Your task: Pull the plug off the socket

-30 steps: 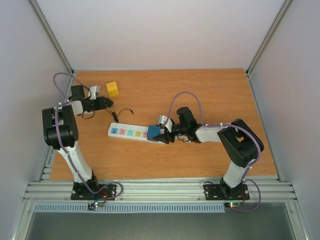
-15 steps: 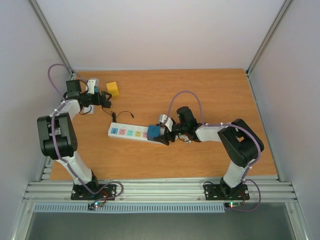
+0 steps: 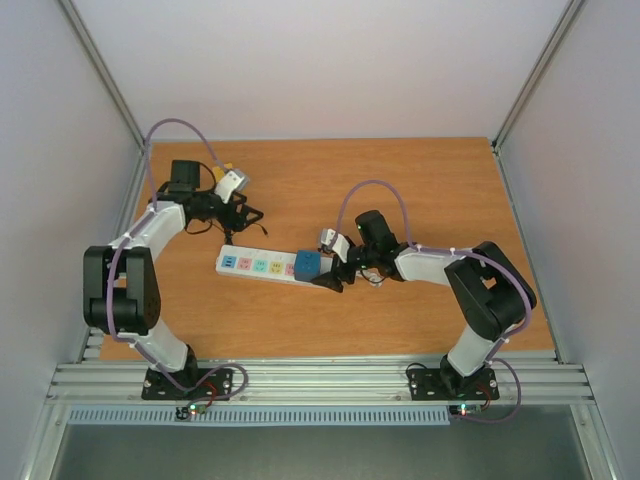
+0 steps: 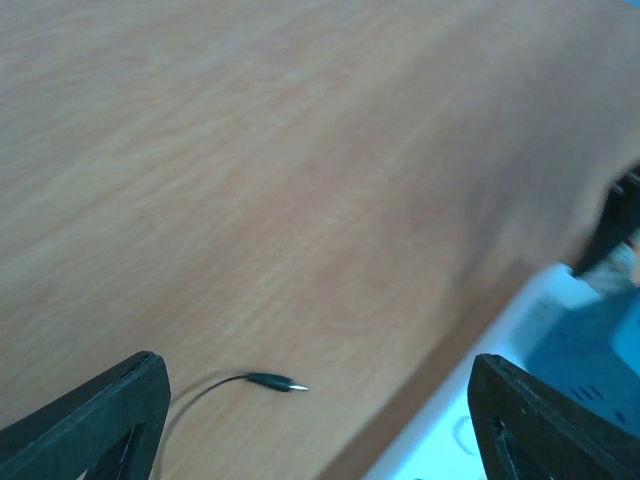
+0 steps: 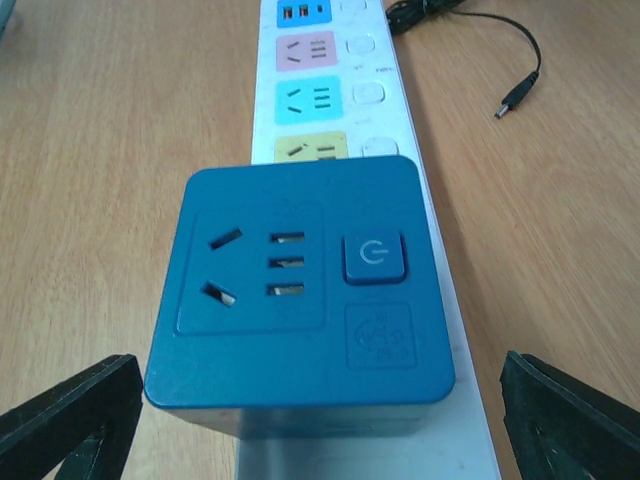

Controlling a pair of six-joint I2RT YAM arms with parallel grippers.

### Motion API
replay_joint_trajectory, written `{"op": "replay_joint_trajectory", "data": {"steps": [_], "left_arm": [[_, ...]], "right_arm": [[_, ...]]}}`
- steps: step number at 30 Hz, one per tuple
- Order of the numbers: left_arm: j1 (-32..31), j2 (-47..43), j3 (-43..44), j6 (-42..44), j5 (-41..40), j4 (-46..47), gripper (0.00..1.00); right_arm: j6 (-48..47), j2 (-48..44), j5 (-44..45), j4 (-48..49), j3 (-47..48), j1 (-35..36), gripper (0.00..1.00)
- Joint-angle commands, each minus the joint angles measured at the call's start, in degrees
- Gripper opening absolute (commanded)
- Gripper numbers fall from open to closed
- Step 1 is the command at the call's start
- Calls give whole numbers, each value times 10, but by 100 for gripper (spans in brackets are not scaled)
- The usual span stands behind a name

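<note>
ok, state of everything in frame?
Socket: flat on the table.
Blue plug: seated at one end of it, not yet pulled off.
Right fingers: open, either side of the plug, not touching it.
Left fingers: open, empty, above the table.
Black cable tip: loose on the table.

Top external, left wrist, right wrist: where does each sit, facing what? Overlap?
Top external: above and behind the bases, looking down on the table; both arms whole.
Left wrist: on left gripper, looking across bare wood to the power strip; own fingertips show.
Right wrist: on right gripper, looking along the strip over the blue plug; own fingertips show.
Shared: both wrist views catch the strip and the black lead tip.
</note>
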Motion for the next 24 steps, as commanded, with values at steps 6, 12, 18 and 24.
{"op": "replay_joint_trajectory", "data": {"steps": [6,12,18,24], "left_arm": [[-115,-39,-26,262,27,-129,84],[-180,-41,-42,309,16,-108,88],[-250,-26,-61,334,-31,-87,88],[-282,-17,-73,345,-52,-79,85]], "right_arm": [[-30,-42,-21,-81,15,-19,99],[-29,-57,-11,-75,1,-21,98],[-30,-67,-25,-71,-12,-27,99],[-29,-70,-14,-51,-23,-27,99]]}}
